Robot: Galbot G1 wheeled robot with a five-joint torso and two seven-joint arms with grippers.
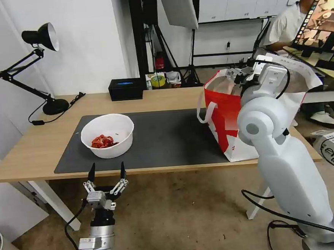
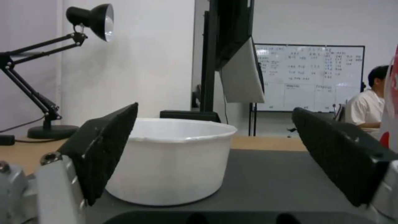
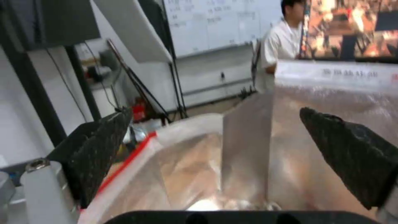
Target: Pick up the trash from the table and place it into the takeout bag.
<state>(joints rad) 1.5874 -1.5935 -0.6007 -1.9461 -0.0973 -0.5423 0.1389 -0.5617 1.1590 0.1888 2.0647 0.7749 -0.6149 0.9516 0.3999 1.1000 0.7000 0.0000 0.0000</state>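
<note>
Head view — bowl (image 1: 107, 136) just beyond left gripper's (image 1: 105, 171) spread fingers (image 1: 91, 172).

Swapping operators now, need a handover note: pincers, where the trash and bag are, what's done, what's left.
Left pincer: open, empty, low at the table's near edge, facing the white bowl.
Right pincer: open, empty, held over the takeout bag's foil-lined mouth.
Bowl: upright on the dark mat, left half, red scraps inside, untouched.
Bag: standing open at the mat's right end.
Done: something pale lies at the bag's bottom in the right wrist view; cannot tell what.
Left: the bowl has yet to go into the bag.
</note>
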